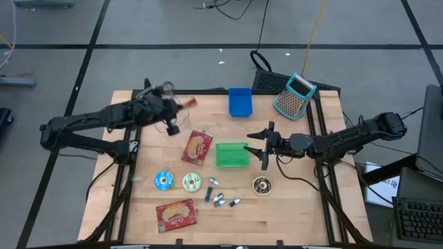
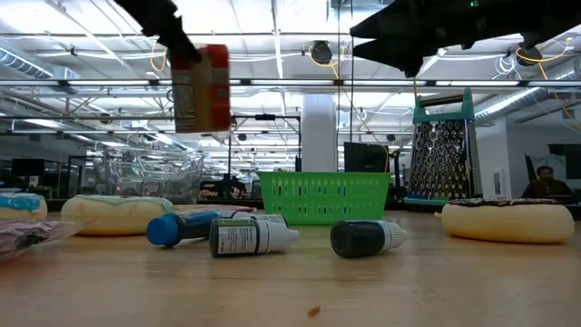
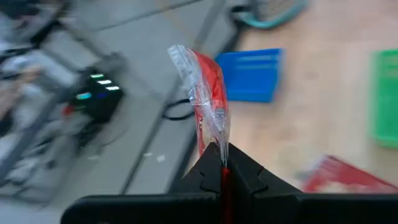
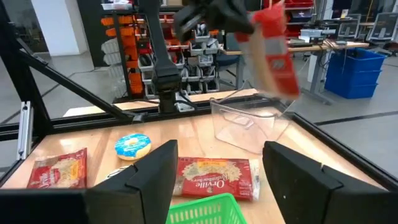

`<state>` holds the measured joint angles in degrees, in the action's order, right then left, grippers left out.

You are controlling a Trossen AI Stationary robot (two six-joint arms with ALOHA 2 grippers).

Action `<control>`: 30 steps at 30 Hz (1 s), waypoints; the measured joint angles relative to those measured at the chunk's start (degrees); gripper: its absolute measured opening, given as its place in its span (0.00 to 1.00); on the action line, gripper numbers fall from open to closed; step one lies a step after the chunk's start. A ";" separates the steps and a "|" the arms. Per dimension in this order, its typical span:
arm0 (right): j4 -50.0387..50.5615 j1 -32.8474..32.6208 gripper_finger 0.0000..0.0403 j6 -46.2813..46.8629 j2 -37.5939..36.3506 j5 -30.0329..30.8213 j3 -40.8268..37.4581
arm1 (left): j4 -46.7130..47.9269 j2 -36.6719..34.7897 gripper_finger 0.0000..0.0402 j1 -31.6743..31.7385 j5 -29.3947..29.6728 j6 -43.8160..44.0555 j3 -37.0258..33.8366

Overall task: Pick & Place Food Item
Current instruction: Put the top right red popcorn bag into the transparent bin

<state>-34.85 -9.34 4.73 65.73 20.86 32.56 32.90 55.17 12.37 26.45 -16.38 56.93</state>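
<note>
Packets number three: one red packet (image 1: 188, 103) in left claw (image 1: 181, 105), two lying flat.

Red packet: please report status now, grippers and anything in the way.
Left gripper shut on red packet, held high over table's far left. Right gripper open, empty, beside green basket. Clear bin below packet; path clear.

Red packet (image 3: 208, 106), green basket (image 1: 232, 154), blue bin (image 1: 239, 102).
</note>
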 joint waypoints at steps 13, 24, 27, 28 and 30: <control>0.85 0.00 0.53 -0.29 0.07 0.00 0.00 | -2.85 -9.08 0.00 13.17 3.42 -1.42 -14.28; 0.85 -0.02 0.52 0.59 0.07 -0.04 0.02 | -10.42 -8.55 0.00 20.56 5.46 2.62 -21.95; 0.85 -0.02 0.52 0.55 0.07 -0.04 0.02 | -10.52 -7.72 0.00 20.77 6.67 7.36 -21.95; 0.87 -0.02 0.52 0.48 0.07 -0.04 0.00 | -10.82 -7.28 0.00 20.77 6.64 7.71 -21.95; 0.87 -0.02 0.52 0.30 0.07 -0.07 0.02 | -11.03 -6.12 0.00 20.73 6.60 7.62 -21.95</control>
<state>-33.98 -9.37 5.04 65.80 20.80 32.58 21.87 49.05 33.10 33.05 -8.75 34.98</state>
